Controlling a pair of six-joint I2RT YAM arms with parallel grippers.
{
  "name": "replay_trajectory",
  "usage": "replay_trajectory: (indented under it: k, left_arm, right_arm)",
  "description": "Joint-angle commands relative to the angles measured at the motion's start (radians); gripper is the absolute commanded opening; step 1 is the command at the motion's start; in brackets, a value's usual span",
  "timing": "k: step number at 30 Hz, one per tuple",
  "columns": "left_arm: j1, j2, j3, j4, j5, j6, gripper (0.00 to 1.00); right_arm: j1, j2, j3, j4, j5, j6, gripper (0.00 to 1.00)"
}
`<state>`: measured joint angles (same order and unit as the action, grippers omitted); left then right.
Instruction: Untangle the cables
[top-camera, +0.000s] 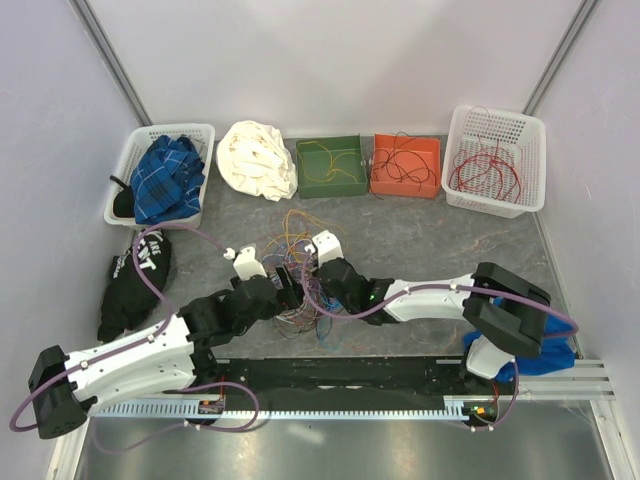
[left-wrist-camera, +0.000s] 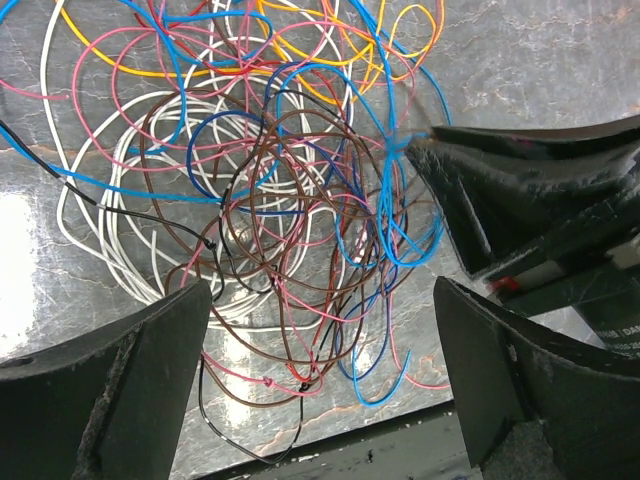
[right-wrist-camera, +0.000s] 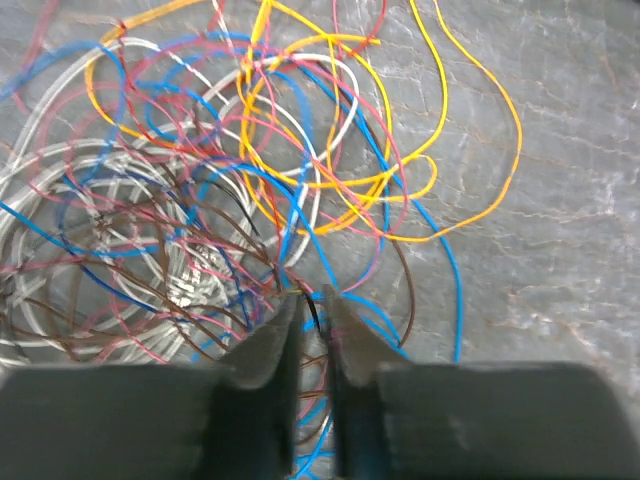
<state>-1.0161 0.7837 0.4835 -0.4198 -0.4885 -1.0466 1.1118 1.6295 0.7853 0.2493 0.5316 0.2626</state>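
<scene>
Freeing one strand from the cables.
At tangle edge right gripper pinches it; left gripper spread above tangle. Next: slow outward pull.

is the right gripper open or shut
Shut. In the right wrist view the right gripper has its fingers nearly meeting, pinching one thin strand of the cables.
</scene>
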Motion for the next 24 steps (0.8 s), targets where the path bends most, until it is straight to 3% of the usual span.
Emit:
replay_trajectory:
  k: [1,2,3,9,13,24]
  left_arm:
    - [0.002,-0.038,-0.013,0.007,-0.038,-0.032,1.0]
    - [0.002,-0.047,-0.014,0.006,-0.041,-0.032,1.0]
    - [0.002,-0.067,-0.019,0.001,-0.051,-0.033,0.99]
    - [0.004,-0.161,-0.022,0.003,-0.122,-0.026,0.97]
    - [0.004,-0.208,-0.017,0.059,-0.157,0.016,0.95]
    - [0.004,-0.317,-0.031,0.392,-0.099,0.316,0.96]
  right_arm:
    - [0.003,-0.028,0.039,0.031,-0.001,-0.017,0.11]
    - [0.003,-0.045,0.038,0.024,-0.004,-0.013,0.02]
    - [0.003,-0.066,0.037,0.012,-0.005,-0.008,0.0]
    - [0.014,-0.371,0.054,-0.106,-0.028,0.001,0.0]
    - [0.016,-0.526,0.178,-0.235,-0.058,-0.013,0.0]
    - [0.014,-0.544,0.471,-0.421,-0.148,-0.014,0.0]
